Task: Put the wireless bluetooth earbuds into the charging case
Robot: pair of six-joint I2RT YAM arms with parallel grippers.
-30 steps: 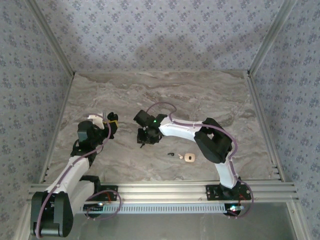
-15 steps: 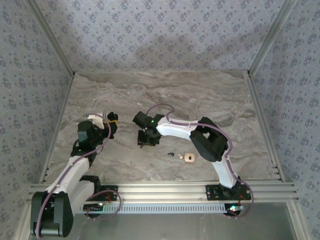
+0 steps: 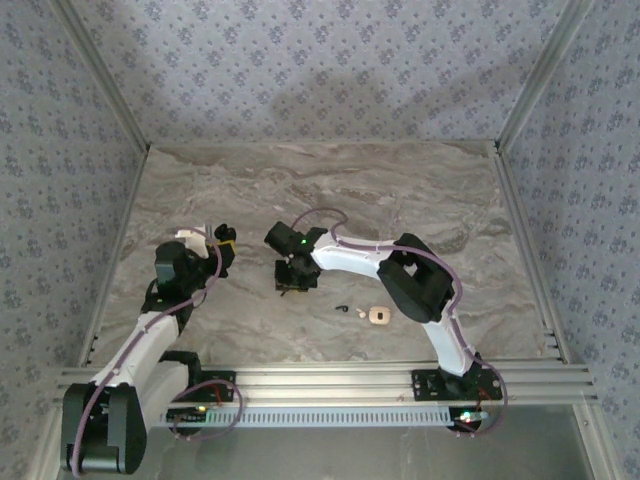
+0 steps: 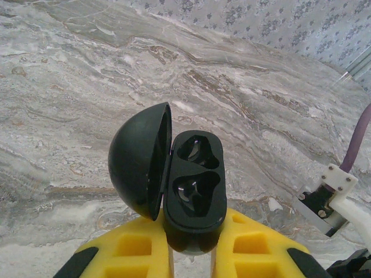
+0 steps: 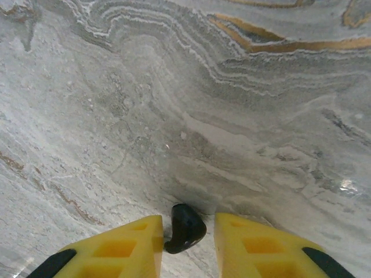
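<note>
Near the front of the table (image 3: 400, 190), right of the middle, lie a small beige piece (image 3: 377, 316) and, just beside it on the left, a tiny black thing with a thin stem, the second bud (image 3: 344, 309). They are close to each other but apart.

A little farther back, the right gripper (image 3: 292, 283) points down at the marble. In its wrist view the right gripper (image 5: 188, 223) has its yellow fingers a little apart, and a black bud (image 5: 185, 227) sits between them. The bud touches one finger, and a thin gap shows at the other. I cannot tell if the bud is really pinched or only lies on the table.

Still a bit farther, at the left, the left gripper (image 3: 225, 240) is raised over the table. In its wrist view the left gripper (image 4: 194, 229) is closed tight on the lower end of a black case (image 4: 194, 185). The lid (image 4: 139, 159) stands open to the side. Two hollow seats show inside the case, both without a bud.

The two grippers are near each other, not touching.
</note>
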